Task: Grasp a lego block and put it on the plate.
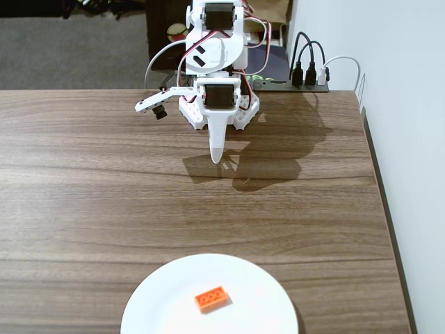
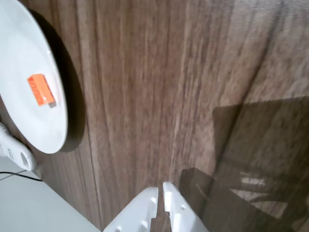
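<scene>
The lego block [image 1: 212, 298] lies flat on the plate [image 1: 160, 306], hollow underside up, a little right of the plate's middle at the bottom centre of the fixed view. In the wrist view the same orange block [image 2: 41, 90] shows at the upper left of the frame, on the white plate [image 2: 19, 48] that runs off the left edge. The plate rests on the wooden worktop [image 1: 83, 195], whose grain runs across the fixed view.

The arm stands folded at the top centre of the fixed view, well apart from the plate, with the fingers [image 1: 217, 156] pointing down toward the worktop and casting a shadow to the right. In the wrist view the white fingers [image 2: 161, 191] enter from the bottom edge with their tips pressed nearly together and nothing between them. Black and white cables [image 1: 309, 59] plug in at the upper right of the fixed view, behind the worktop.
</scene>
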